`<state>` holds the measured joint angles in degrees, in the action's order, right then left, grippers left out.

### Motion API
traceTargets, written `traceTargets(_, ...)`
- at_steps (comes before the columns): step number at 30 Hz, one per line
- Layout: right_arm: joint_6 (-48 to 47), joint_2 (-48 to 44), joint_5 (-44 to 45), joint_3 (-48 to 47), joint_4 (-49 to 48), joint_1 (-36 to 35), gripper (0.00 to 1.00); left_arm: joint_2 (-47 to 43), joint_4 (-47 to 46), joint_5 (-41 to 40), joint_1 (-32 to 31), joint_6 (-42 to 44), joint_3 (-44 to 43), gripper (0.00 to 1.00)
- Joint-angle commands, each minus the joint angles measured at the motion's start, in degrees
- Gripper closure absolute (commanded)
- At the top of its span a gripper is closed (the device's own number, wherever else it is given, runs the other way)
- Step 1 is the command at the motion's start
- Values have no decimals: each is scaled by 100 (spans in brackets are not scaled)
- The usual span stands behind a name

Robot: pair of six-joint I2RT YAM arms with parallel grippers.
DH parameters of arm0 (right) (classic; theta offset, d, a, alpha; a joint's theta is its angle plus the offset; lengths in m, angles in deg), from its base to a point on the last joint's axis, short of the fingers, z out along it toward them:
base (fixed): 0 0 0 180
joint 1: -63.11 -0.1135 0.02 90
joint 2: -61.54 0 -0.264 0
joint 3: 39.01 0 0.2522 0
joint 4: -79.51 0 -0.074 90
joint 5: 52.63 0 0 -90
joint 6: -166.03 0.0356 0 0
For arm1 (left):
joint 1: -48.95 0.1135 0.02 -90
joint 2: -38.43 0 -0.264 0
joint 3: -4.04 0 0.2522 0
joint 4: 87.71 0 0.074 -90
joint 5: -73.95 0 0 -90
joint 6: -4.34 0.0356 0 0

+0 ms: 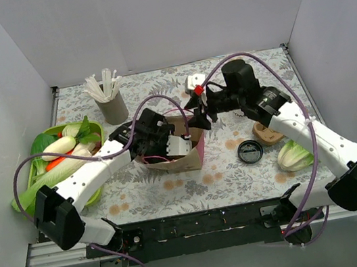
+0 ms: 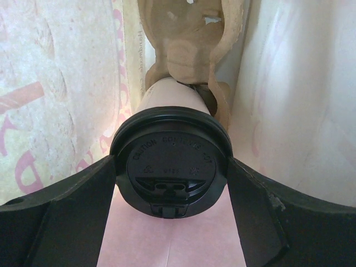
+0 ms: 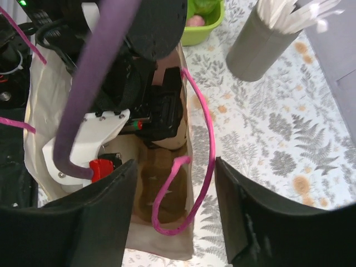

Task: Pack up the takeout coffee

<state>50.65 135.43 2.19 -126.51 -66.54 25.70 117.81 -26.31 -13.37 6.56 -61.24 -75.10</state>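
Note:
The takeout coffee (image 2: 169,161) shows lid-on in the left wrist view: a round black lid with the pale cup body behind it. My left gripper (image 2: 171,173) is shut on it, one finger on each side of the lid, and reaches down inside the open paper bag (image 1: 193,158). The bag's pale walls (image 2: 289,100) stand on both sides. In the top view my left gripper (image 1: 166,142) is inside the bag and the cup is hidden. My right gripper (image 3: 175,183) is open over the bag's right wall (image 3: 161,245) and its pink handle (image 3: 208,167), and it also shows in the top view (image 1: 200,117).
A brown moulded tray (image 2: 189,33) lies in the bag beyond the cup. A grey holder of white sticks (image 1: 111,103) stands at the back. A green basket of vegetables (image 1: 66,156) is at the left. A flat black lid (image 1: 250,152) and a cabbage (image 1: 295,155) lie at the right.

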Motion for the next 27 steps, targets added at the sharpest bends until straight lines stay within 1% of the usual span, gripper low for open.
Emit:
traceTargets(1,-142,248,-551,-1106,950,382,25,596,693,593,205,369,-343,100)
traceTargets(2,-90,310,-682,-1265,1074,444,21,684,894,637,231,431,-500,100)
traceTargets(3,-46,380,-727,-1440,1145,506,13,798,992,725,249,484,-580,100)
traceTargets(4,-2,389,-762,-1512,1198,576,9,938,1054,752,258,502,-642,100)
traceTargets(5,77,407,-806,-1556,1198,620,9,1027,1150,787,275,545,-773,100)
traceTargets(9,612,390,-850,-1749,1155,901,7,1247,1318,857,319,730,-1090,100)
traceTargets(13,1026,267,-605,-1732,996,1270,7,1501,1625,875,372,906,-1397,100)
traceTargets(17,1071,21,-315,-1539,865,1403,7,1879,1977,901,407,941,-1670,100)
traceTargets(20,1176,-181,-200,-1364,768,1403,7,2038,1986,857,416,915,-1802,100)
traceTargets(27,1176,-533,11,-1073,785,1412,6,2205,1819,848,416,757,-1574,100)
